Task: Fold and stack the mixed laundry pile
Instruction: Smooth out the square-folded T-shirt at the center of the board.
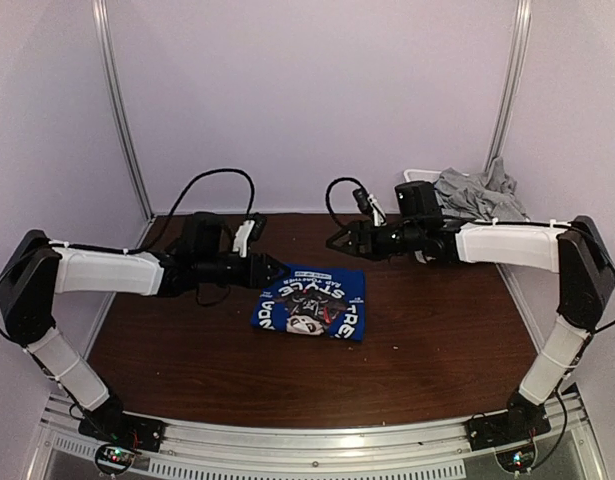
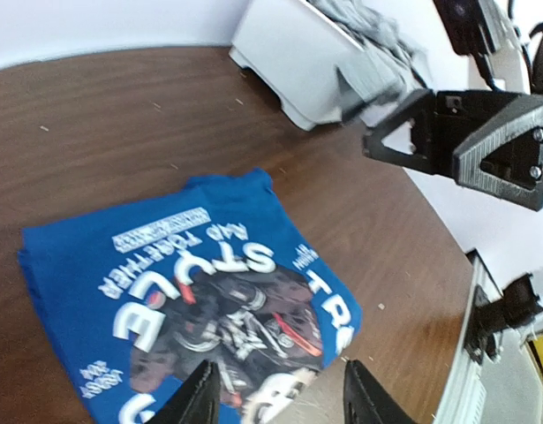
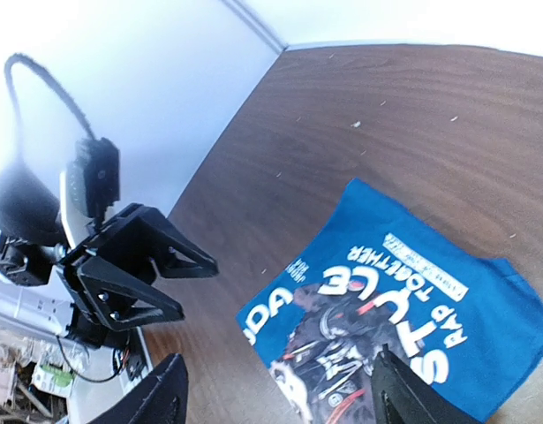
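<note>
A folded royal-blue garment point(image 1: 313, 303) with white and dark print lies flat on the brown table; it also shows in the left wrist view point(image 2: 183, 300) and the right wrist view point(image 3: 403, 309). Light-grey garments point(image 1: 477, 192) are heaped in the white bin at the back right, also in the left wrist view point(image 2: 368, 35). My left gripper point(image 1: 277, 270) is open and empty, hovering just left of the blue garment. My right gripper point(image 1: 337, 241) is open and empty, hovering above the table behind the blue garment.
The white rectangular bin point(image 1: 419, 180) stands at the table's back right corner, also in the left wrist view point(image 2: 289, 53). White walls and metal posts enclose the table. A metal rail point(image 1: 307, 445) runs along the near edge.
</note>
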`<state>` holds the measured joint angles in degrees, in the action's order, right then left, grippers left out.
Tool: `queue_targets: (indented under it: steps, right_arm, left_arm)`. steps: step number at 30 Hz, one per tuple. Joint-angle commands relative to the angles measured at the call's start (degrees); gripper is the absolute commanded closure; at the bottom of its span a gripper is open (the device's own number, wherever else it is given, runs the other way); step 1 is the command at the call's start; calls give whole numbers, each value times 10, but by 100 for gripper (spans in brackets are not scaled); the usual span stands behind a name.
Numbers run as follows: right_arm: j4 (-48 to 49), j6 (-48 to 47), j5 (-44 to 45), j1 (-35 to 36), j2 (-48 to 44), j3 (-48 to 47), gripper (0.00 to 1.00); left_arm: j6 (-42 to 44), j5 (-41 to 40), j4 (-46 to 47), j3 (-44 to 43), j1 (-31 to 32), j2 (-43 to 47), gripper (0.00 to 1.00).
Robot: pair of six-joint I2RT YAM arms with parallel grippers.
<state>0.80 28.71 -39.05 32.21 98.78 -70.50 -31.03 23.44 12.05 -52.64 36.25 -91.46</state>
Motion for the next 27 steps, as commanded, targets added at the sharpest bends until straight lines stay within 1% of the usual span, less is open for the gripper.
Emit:
queue_targets:
  steps: [1, 3, 5, 7, 9, 11, 15, 19, 22, 25, 27]
  right_arm:
    - [117, 110, -38, 66, 6, 100, 29]
    - [166, 148, -32, 91, 12, 126, 29]
    - [197, 169, -27, 109, 32, 140, 29]
    - [223, 185, -25, 115, 57, 154, 29]
    - [249, 194, -26, 109, 82, 175, 29]
    - [249, 188, -20, 96, 106, 192, 29]
    - [288, 196, -33, 68, 135, 243, 32]
    - [303, 197, -46, 70, 138, 272, 33]
    - [287, 183, -52, 82, 123, 284, 33]
    - [253, 156, -57, 101, 91, 290, 34]
    - [240, 150, -63, 103, 40, 301, 34]
  left_arm:
    - [-50, 63, 82, 55, 41, -31, 51]
    - [-71, 76, 119, 64, 52, -56, 51]
    - [-84, 78, 137, 72, 59, -87, 51]
    - [-106, 79, 168, 85, 57, -113, 51]
    - [-117, 74, 189, 95, 49, -138, 51]
    - [-122, 69, 201, 107, 42, -157, 52]
    - [-135, 67, 238, 141, 36, -178, 52]
    - [-151, 59, 271, 187, 49, -168, 53]
    - [-164, 42, 287, 228, 70, -137, 53]
    - [-168, 15, 274, 244, 113, -98, 54]
    - [-157, -10, 251, 248, 136, -60, 54]
